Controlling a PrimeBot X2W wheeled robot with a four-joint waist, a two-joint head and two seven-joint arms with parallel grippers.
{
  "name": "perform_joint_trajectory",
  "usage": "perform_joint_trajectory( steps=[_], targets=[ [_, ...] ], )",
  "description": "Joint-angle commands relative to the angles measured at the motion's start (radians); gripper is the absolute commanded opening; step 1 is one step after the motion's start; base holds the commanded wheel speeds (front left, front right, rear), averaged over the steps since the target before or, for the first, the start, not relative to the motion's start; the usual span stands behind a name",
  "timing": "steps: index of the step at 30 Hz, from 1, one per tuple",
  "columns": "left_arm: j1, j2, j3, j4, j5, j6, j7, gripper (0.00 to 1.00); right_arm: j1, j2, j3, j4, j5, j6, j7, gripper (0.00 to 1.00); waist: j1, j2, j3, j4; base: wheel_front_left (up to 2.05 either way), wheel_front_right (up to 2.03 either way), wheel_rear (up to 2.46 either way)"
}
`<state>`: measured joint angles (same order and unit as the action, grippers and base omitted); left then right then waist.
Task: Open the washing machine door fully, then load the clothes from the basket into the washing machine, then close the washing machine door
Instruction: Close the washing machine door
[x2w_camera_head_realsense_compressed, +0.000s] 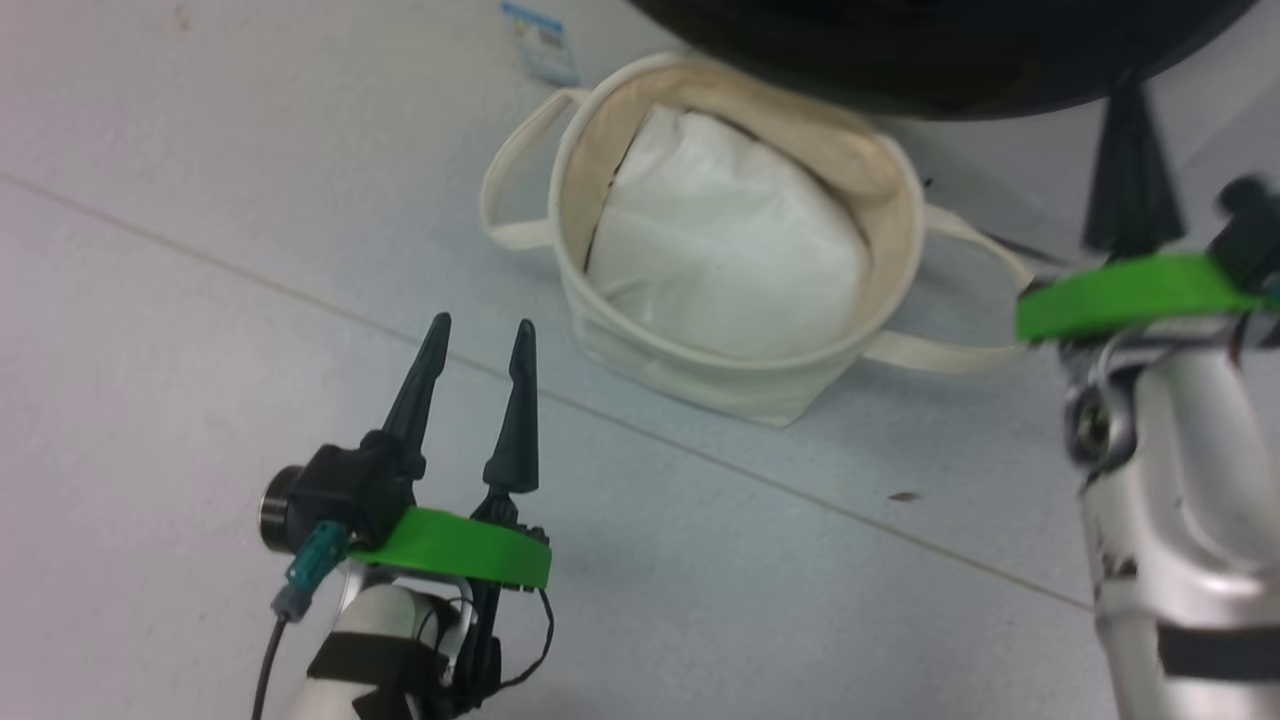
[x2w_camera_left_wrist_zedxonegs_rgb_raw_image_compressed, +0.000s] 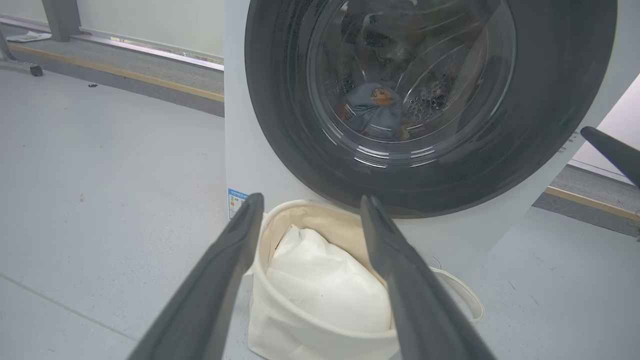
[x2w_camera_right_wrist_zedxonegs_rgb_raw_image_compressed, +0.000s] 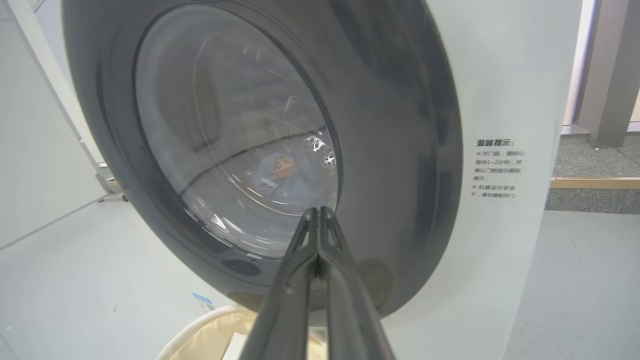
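Observation:
The washing machine door (x2w_camera_left_wrist_zedxonegs_rgb_raw_image_compressed: 280, 125) lies shut against the white washing machine (x2w_camera_left_wrist_zedxonegs_rgb_raw_image_compressed: 240, 150); its black rim also shows in the right wrist view (x2w_camera_right_wrist_zedxonegs_rgb_raw_image_compressed: 400, 150) and at the head view's top (x2w_camera_head_realsense_compressed: 950, 60). Behind the glass, the blue bear-print clothes (x2w_camera_left_wrist_zedxonegs_rgb_raw_image_compressed: 375, 112) (x2w_camera_right_wrist_zedxonegs_rgb_raw_image_compressed: 285, 175) lie in the drum. The cream basket (x2w_camera_head_realsense_compressed: 680, 360) (x2w_camera_left_wrist_zedxonegs_rgb_raw_image_compressed: 280, 325) stands on the floor right below the door, with a plain white bundle (x2w_camera_head_realsense_compressed: 720, 240) in it. My left gripper (x2w_camera_head_realsense_compressed: 482, 322) (x2w_camera_left_wrist_zedxonegs_rgb_raw_image_compressed: 311, 197) hangs open and empty, short of the basket's near side. My right gripper (x2w_camera_head_realsense_compressed: 1128, 95) (x2w_camera_right_wrist_zedxonegs_rgb_raw_image_compressed: 316, 210) is shut, empty, pointing at the door's lower rim.
A small blue label (x2w_camera_left_wrist_zedxonegs_rgb_raw_image_compressed: 235, 202) sits low on the machine front, and printed text (x2w_camera_right_wrist_zedxonegs_rgb_raw_image_compressed: 495, 170) to the right of the door. Pale floor with a seam (x2w_camera_head_realsense_compressed: 250, 280) spreads to the left. A grey post (x2w_camera_left_wrist_zedxonegs_rgb_raw_image_compressed: 60, 20) and a raised kerb (x2w_camera_left_wrist_zedxonegs_rgb_raw_image_compressed: 150, 82) stand far back.

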<state>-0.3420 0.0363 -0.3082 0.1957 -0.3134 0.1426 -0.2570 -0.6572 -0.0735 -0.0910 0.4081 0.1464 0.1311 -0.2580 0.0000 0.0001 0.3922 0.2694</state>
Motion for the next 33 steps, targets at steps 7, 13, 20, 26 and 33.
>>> perform_joint_trajectory(
  steps=[7,13,20,26,33],
  targets=[
    [0.054,0.014,0.064,-0.032,0.085,-0.041,-0.005,1.00,0.210,0.017,0.091,-0.193,0.014,0.000,-0.004,0.00,0.0000,-0.0001,-0.133,-0.110,0.00,0.00,0.00],
    [0.094,0.014,0.116,-0.040,0.024,-0.087,-0.005,1.00,0.381,0.023,0.065,-0.299,0.071,0.000,-0.004,0.15,0.0000,-0.0001,-0.193,-0.168,0.00,0.00,0.00],
    [0.155,0.014,0.215,-0.068,0.021,-0.092,-0.005,1.00,0.515,0.023,0.099,-0.349,0.074,0.000,-0.004,0.50,0.0000,-0.0001,-0.281,-0.253,0.00,0.00,0.00],
    [0.189,0.014,0.221,-0.059,0.028,-0.099,-0.005,1.00,0.570,0.023,0.112,-0.358,0.044,0.000,-0.004,1.00,0.0000,-0.0001,-0.315,-0.271,0.00,0.00,0.00],
    [0.200,0.014,0.224,-0.027,0.071,-0.086,-0.005,1.00,0.590,0.023,0.107,-0.362,0.028,0.000,-0.004,1.00,0.0000,-0.0001,-0.321,-0.277,0.00,0.00,0.00]
  ],
)
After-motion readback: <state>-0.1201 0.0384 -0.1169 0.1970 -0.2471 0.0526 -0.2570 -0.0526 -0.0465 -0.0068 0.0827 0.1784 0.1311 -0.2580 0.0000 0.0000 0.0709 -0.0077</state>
